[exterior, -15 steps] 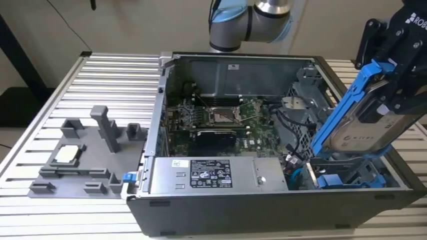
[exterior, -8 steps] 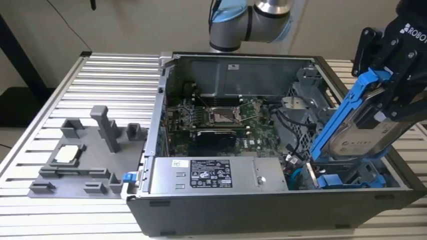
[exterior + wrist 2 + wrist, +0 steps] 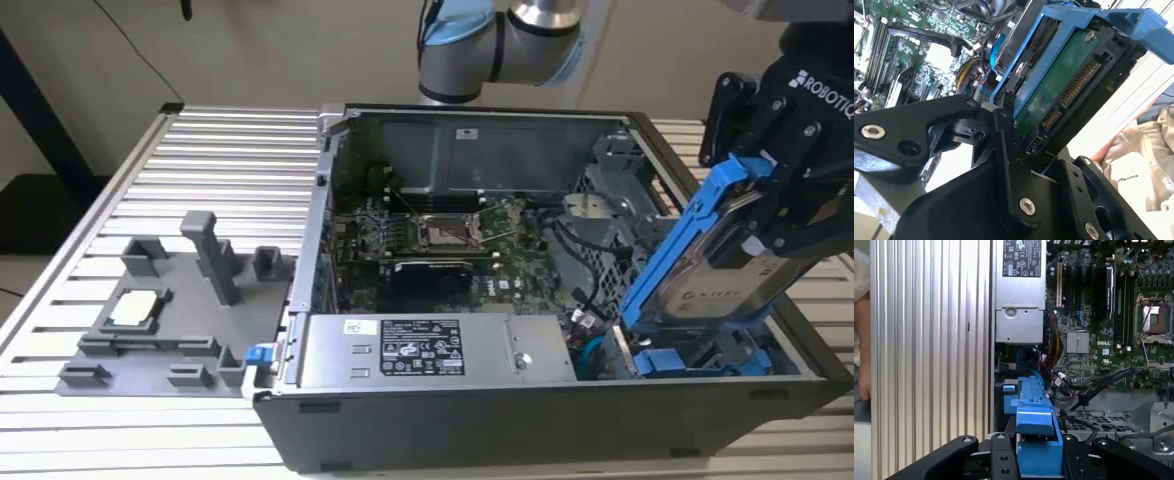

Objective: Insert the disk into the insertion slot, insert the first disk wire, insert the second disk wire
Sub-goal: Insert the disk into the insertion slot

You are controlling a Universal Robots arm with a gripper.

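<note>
- Robotics lab bench: a slatted aluminium table [image 3: 200,150] lies under me.
- An open computer case [image 3: 534,425] stands on it.
- A grey fixture plate [image 3: 160,335] sits beside the case.
- My gripper [image 3: 750,225] rides an industrial arm [image 3: 487,45].

An open computer case [image 3: 441,430] sits on a ribbed aluminium table [image 3: 227,150], its green motherboard [image 3: 514,255] and grey labelled power-supply box [image 3: 427,350] exposed. A grey fixture [image 3: 174,325] stands on the table beside it, toward the exterior view's left.
</note>
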